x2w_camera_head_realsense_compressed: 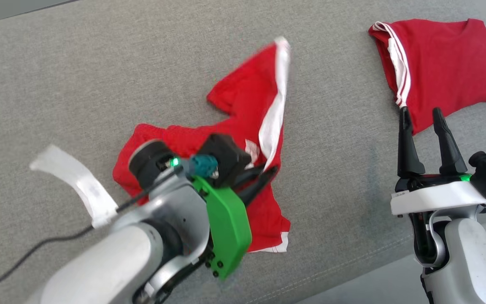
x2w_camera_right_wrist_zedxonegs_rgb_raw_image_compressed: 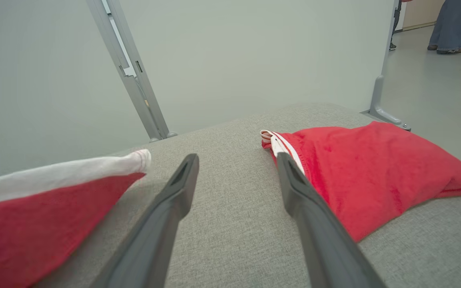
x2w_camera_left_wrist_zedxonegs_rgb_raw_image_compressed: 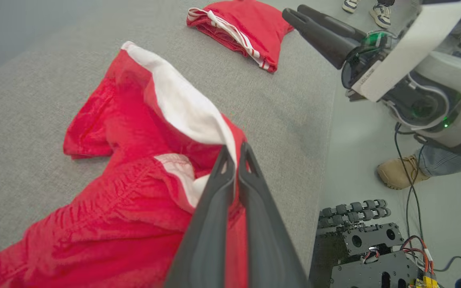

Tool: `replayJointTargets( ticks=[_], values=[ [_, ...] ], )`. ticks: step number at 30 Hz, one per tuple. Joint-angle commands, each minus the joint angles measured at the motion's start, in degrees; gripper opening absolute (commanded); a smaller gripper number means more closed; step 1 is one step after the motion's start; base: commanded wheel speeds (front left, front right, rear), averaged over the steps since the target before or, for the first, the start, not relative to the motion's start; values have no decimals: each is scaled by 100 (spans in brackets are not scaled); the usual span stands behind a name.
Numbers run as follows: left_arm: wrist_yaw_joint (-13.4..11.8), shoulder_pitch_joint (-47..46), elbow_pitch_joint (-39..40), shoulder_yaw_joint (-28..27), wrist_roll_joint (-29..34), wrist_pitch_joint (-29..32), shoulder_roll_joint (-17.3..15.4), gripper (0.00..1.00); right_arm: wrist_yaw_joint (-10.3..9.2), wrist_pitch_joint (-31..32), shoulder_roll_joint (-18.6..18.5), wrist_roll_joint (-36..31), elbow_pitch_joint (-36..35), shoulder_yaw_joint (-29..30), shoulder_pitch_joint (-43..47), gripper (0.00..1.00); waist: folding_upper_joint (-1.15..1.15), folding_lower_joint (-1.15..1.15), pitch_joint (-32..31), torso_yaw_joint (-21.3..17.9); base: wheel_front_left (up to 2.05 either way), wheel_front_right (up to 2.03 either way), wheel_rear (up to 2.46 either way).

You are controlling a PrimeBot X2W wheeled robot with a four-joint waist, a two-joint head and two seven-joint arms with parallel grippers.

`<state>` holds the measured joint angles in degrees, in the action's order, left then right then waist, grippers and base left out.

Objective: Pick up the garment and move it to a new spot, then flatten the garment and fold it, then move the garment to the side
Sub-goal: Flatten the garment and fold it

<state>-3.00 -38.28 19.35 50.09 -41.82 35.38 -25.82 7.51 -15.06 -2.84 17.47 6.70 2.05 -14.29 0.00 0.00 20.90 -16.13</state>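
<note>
Your left claw (x2w_camera_left_wrist_zedxonegs_rgb_raw_image_compressed: 236, 154) is pinched tight on the red garment (x2w_camera_head_realsense_compressed: 243, 105) at its white stripe, lifting that edge, mid grey cushion (x2w_camera_head_realsense_compressed: 78, 84). The garment's white print is too blurred to read. Right claw (x2w_camera_head_realsense_compressed: 421, 113) is wide apart and holds nothing. Folded red shorts (x2w_camera_head_realsense_compressed: 445, 63) lie far right.

A folded red cloth (x2w_camera_head_realsense_compressed: 449, 67) with white stripes lies far right on the grey counter (x2w_camera_head_realsense_compressed: 99, 84); a crumpled red garment lies at its left. A tan boot (x2w_camera_left_wrist_zedxonegs_rgb_raw_image_compressed: 396, 172) stands on the floor beside it, and metal posts (x2w_camera_right_wrist_zedxonegs_rgb_raw_image_compressed: 134, 80) rise behind.
</note>
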Motion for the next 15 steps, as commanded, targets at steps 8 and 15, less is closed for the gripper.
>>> replayJointTargets(
  ticks=[8, 15],
  values=[
    [-285, 1086, -1093, 463, 685, -1136, 63, 0, -4, -15, -12, -137, -20, 50, 101, 100, 0, 0, -25, 312, 0, 0, 0],
    [-390, 1609, -1869, 522, 747, -1856, 110, 0, -4, -15, -13, -313, -23, 93, 123, 100, 0, 0, -48, 578, 0, 0, 0]
  ],
)
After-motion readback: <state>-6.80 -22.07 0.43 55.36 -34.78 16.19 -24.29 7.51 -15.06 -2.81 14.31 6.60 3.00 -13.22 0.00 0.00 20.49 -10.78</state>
